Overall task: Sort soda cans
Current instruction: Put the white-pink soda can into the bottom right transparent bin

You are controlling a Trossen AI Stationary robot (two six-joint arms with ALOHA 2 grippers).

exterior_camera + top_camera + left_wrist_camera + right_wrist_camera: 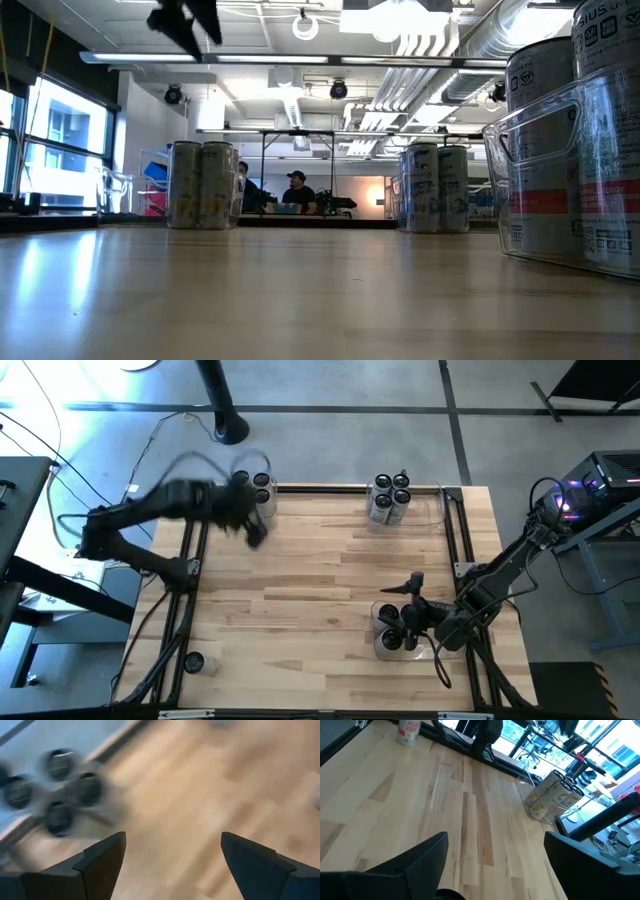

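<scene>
Several soda cans (257,488) stand upright in a clear bin at the table's far left. Several more cans (390,498) stand in a bin at the far right, and a few cans (392,628) fill a bin at the near right. One lone can (195,662) stands at the near left corner. My left gripper (254,534) hangs open above the table, just nearer than the far-left bin, with nothing between its fingers (102,860). My right gripper (404,592) stands open over the near-right bin, also holding nothing. In the low view the left gripper (186,24) shows high above the tabletop.
Bare wood (320,590) lies between the bins. Black frame rails (190,610) run along the left, far and right edges of the table. In the right wrist view the lone can (408,732) and the far-left bin (551,795) show across the table.
</scene>
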